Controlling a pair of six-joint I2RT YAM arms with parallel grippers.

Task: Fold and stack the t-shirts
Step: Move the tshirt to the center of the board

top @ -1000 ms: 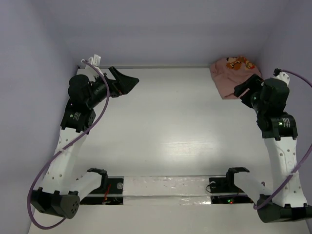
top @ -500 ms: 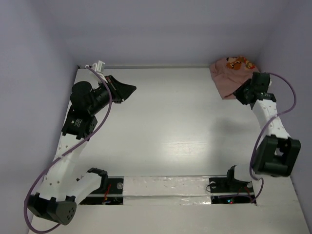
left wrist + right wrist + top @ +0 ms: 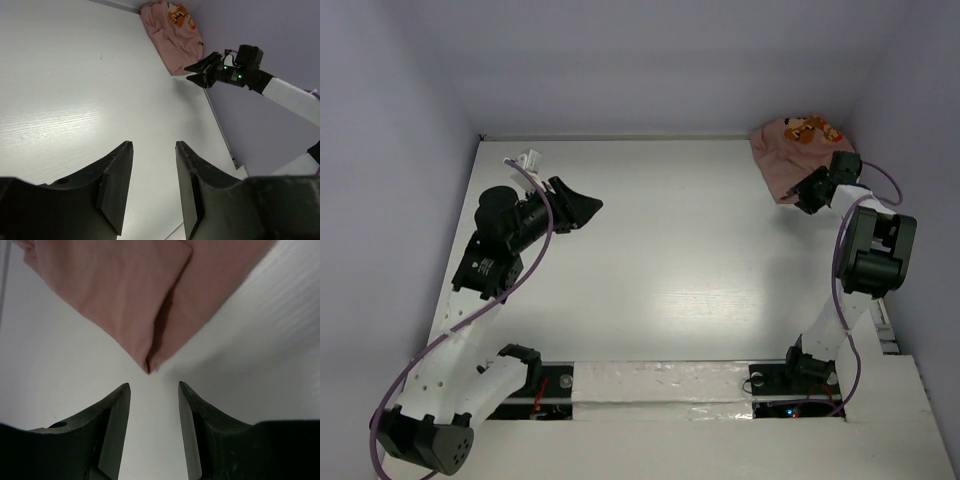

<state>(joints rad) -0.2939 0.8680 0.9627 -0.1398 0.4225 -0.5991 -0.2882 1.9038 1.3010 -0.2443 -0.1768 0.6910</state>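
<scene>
Locate the t-shirt at the far right corner of the table, bunched into a loosely folded heap against the table's back edge. Note the orange-yellow graphic facing up on the end nearest that back edge. Read the long axis as running roughly from the table's back edge toward its near edge, slightly slanted. Treat this as approximate, given the crumpled outline in the overhead view. Note the near end tapering to a folded point directed toward the table's near edge, with two layers of cloth meeting there along a crease.

Find the right gripper over the table's right side, aimed at that point. Confirm in the right wrist view: fingers parted to a moderate gap, nothing between them, folded point of cloth just ahead of the gap and apart from both fingertips, bare table under the jaws.

Find the left gripper above the table's far left quarter, raised off the surface and aimed across the table toward its right edge. Confirm in the left wrist view: fingers a moderate gap apart, holding nothing, only bare tabletop visible between them.
</scene>
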